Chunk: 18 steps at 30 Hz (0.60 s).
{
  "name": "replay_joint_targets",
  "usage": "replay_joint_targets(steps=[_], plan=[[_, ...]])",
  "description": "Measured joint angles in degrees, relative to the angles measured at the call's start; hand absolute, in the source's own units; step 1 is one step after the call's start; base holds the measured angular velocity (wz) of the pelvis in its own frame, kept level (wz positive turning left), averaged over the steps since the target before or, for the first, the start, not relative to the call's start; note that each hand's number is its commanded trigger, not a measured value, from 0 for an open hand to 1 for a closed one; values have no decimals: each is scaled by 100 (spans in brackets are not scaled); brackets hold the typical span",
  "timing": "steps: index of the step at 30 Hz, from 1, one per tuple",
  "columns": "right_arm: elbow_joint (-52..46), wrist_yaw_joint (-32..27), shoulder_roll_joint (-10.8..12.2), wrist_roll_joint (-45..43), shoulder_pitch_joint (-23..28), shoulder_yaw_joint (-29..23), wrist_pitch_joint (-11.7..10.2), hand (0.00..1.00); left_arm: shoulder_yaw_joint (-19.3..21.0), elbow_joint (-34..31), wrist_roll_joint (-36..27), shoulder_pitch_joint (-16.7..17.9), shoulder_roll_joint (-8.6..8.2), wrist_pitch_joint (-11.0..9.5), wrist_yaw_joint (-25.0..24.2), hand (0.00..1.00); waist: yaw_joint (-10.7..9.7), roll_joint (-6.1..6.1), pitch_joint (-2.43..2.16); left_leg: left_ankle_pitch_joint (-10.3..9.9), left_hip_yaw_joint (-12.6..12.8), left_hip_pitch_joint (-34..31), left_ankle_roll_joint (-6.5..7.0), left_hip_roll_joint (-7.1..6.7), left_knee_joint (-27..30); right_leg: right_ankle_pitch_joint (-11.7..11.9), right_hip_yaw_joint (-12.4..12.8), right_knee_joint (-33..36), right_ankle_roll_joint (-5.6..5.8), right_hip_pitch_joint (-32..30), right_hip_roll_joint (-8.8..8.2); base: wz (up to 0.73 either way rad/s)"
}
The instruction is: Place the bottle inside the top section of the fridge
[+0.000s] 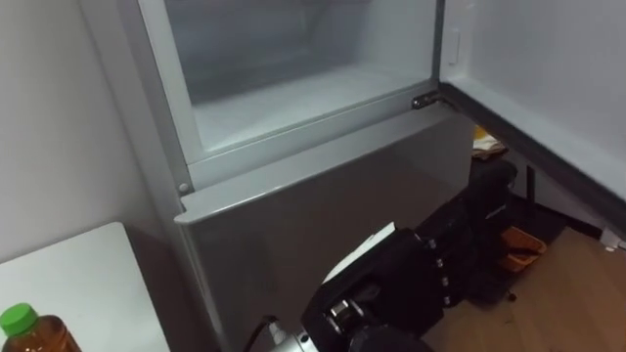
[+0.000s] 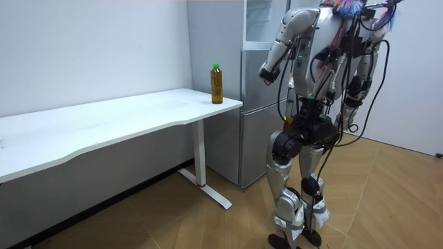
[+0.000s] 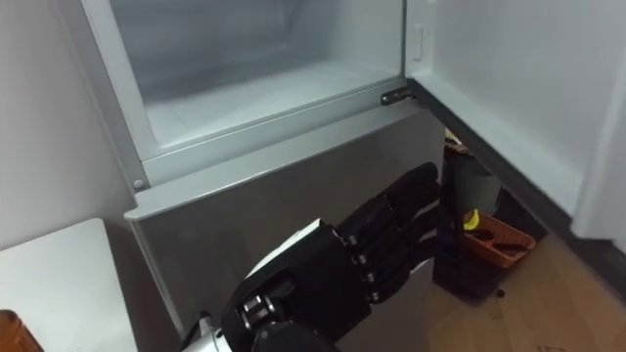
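Amber bottle (image 1: 29, 334) with a green cap stands on the white tabletop (image 1: 88, 284), well to the left of the left hand (image 1: 401, 284) and untouched. Left hand is released, fingers loosely extended, holding nothing. Above it the upper fridge compartment (image 1: 293, 98) stands open, its door (image 1: 548, 78) swung right. Judgement: compartment ready; pick-up is next, which calls for a turn and reach left to the bottle.
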Motion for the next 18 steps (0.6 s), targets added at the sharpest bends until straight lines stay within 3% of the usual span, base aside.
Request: replay_joint_targets(steps=[18], plan=[[7, 5, -8, 194, -1, 66, 2, 0, -48, 48, -6, -1, 99, 0, -5, 0, 65, -1, 3, -3, -10, -5, -5, 2, -6, -10, -26, -3, -12, -4, -3, 0]])
